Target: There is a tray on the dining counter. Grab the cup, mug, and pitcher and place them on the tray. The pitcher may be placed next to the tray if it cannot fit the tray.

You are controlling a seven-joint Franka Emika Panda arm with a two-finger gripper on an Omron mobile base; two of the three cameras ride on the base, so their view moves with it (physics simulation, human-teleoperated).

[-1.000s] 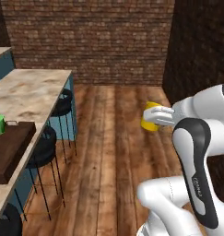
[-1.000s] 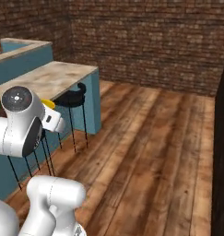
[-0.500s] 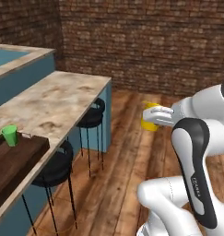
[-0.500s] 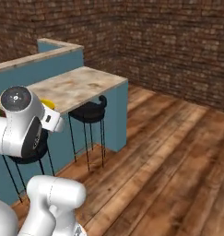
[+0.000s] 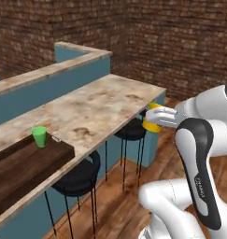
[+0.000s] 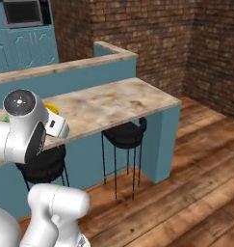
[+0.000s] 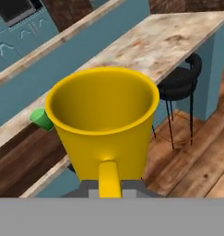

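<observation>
The dining counter (image 5: 101,105) runs long and marbled over its teal base, two black stools (image 5: 77,179) tucked under its near edge. On its top, at about eight o'clock in the left base view, lies the tray (image 5: 26,163), and the cup (image 5: 39,137) stands upright on the tray's far end. Off the counter's end, at three o'clock, the gripper (image 5: 154,119) is clamped on the mug (image 7: 104,122), carried above the wooden floor (image 6: 186,183).

Pincer (image 5: 154,120) clamped, arm extended forward
</observation>
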